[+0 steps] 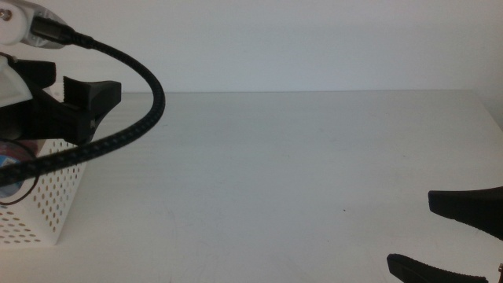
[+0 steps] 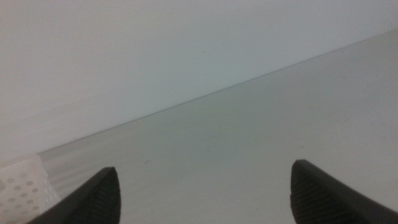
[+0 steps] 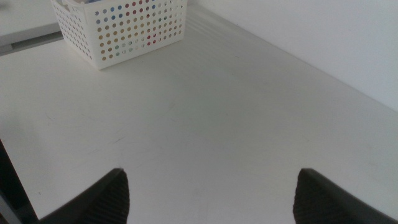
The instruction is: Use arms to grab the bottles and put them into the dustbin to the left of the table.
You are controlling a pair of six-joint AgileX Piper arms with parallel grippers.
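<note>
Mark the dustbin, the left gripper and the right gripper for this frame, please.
dustbin (image 3: 127,31): right wrist view, on its perforated front wall.
left gripper (image 1: 86,106): middle view, between its open fingers above the dustbin.
right gripper (image 1: 452,236): middle view, between its open fingers at the table's near right.

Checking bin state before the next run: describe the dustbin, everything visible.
The dustbin is a white plastic rectangular basket, its walls perforated with rows of round holes. It stands upright on the table at its left edge. Red, blue and other colours show through the holes, so something lies inside, but which items cannot be told. In the middle view the left gripper hangs open above it, its cable crossing the front.
</note>
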